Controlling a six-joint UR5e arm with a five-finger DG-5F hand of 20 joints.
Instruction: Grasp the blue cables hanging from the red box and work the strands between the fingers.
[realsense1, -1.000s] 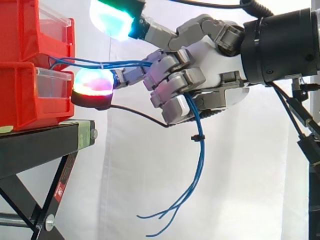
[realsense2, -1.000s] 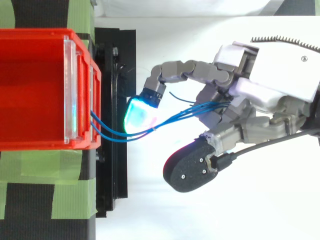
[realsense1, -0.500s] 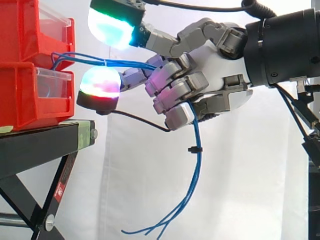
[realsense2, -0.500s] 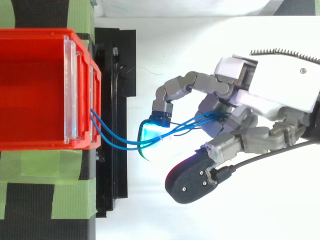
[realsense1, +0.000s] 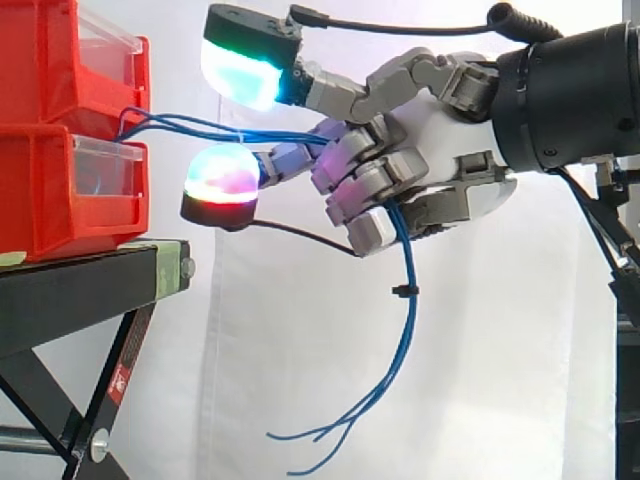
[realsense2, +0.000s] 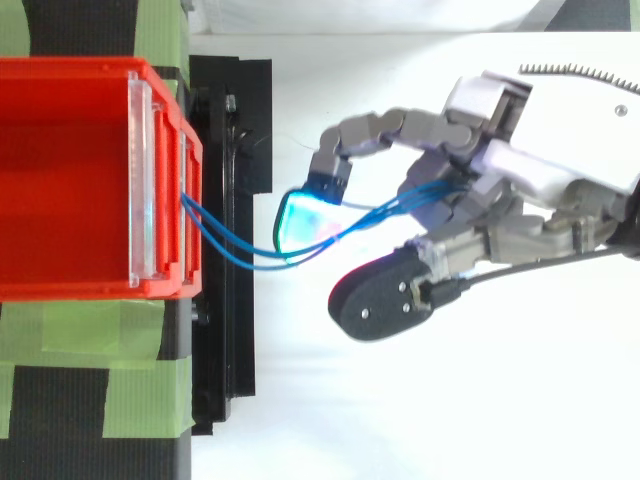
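Before the white curtain (realsense1: 250, 330), the stacked red bins (realsense1: 60, 170) sit at the right edge of the black stand (realsense1: 90, 290). Our hand (realsense1: 440, 160) has drawn back a little from the bins in the last half second. Its fingers are curled round the blue cables (realsense1: 405, 330), which run from the bins' front through the fingers and dangle loose below. We judge the strands are still bowed now, though the working is underway. The red label (realsense1: 118, 380) on the stand's leg is unreadable.
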